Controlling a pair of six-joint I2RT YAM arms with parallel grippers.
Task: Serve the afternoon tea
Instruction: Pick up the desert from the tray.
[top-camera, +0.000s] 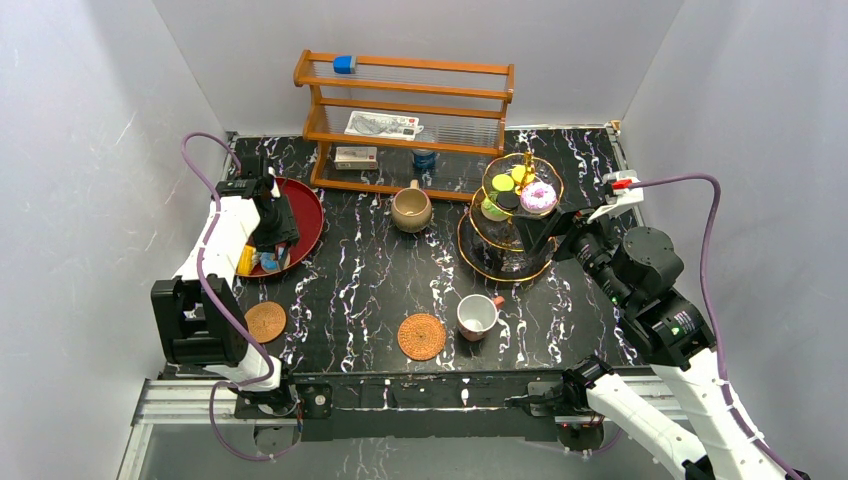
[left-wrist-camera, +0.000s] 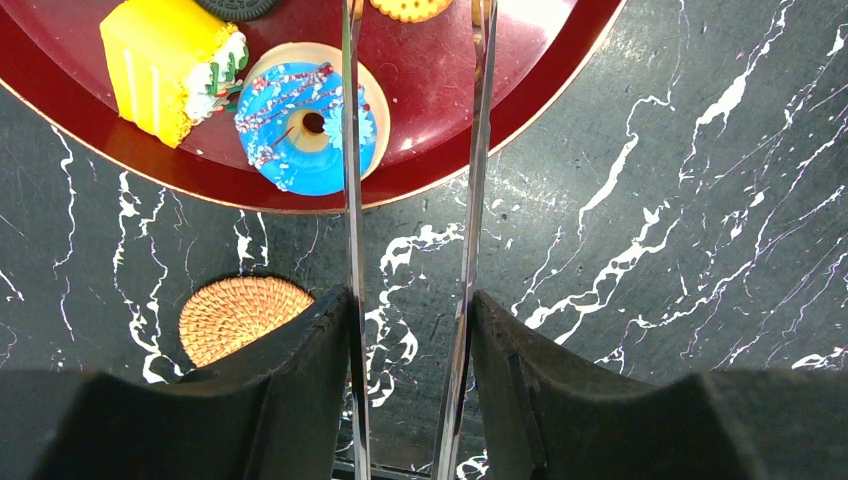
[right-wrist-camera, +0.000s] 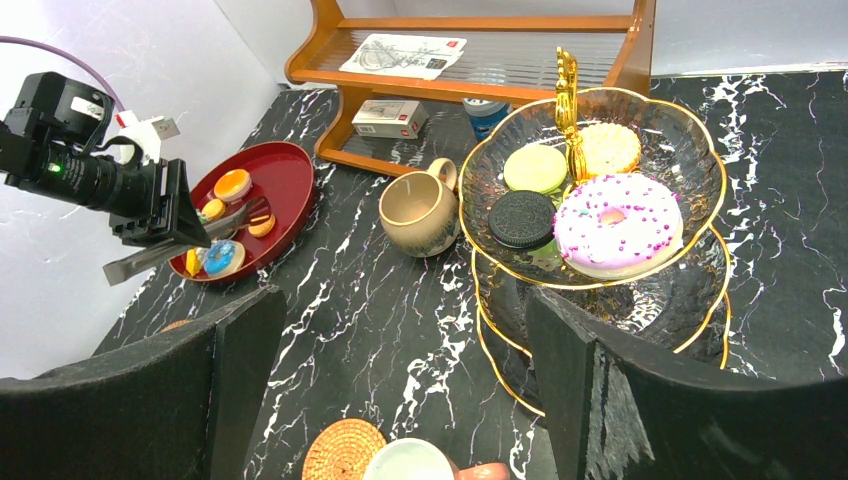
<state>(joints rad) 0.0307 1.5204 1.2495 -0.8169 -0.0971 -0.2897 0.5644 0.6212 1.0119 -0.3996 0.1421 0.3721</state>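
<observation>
Black marble-veined desk (top-camera: 380, 270), pale walls on three sides.

Far edge: wooden rack (top-camera: 400, 100). It holds a blue block (top-camera: 344, 64) on the top shelf, a flat packet (top-camera: 383, 124) on the middle shelf, and a small box (top-camera: 356, 156) and a blue can (top-camera: 424, 158) on the lowest.

Left edge, toward the far corner: red tray (left-wrist-camera: 450, 90). In it are a yellow cake slice (left-wrist-camera: 160, 70), a blue iced donut (left-wrist-camera: 300, 130), a tan biscuit (left-wrist-camera: 408, 8) and a dark cookie (left-wrist-camera: 235, 6), the last two cut off by the frame.

Left gripper (left-wrist-camera: 410, 300) hangs over the tray's near rim, clamped on metal tongs (left-wrist-camera: 350, 150). The blades stand parted with the tan biscuit between them. One blade crosses the blue donut in the wrist view; whether it touches, cannot tell.

Right side, toward the far edge: gold-rimmed tiered glass stand (right-wrist-camera: 680, 140). The top tier carries a pink sprinkled donut (right-wrist-camera: 617, 222), a black sandwich cookie (right-wrist-camera: 521, 218), a green macaron (right-wrist-camera: 535, 167) and an orange biscuit (right-wrist-camera: 610, 148). Something green sits on the tier below, blurred through the glass.

Right gripper (right-wrist-camera: 395, 330) is spread wide and empty, just beside the stand's right side.

Tan mug (right-wrist-camera: 418, 212) stands between rack and stand, nothing in it.

Near edge: one woven coaster (left-wrist-camera: 240, 315) toward the left, a second coaster (top-camera: 421, 336) at the middle. Both are bare. White red-handled cup (top-camera: 478, 316) sits on the desk just right of the second coaster, not on it.
</observation>
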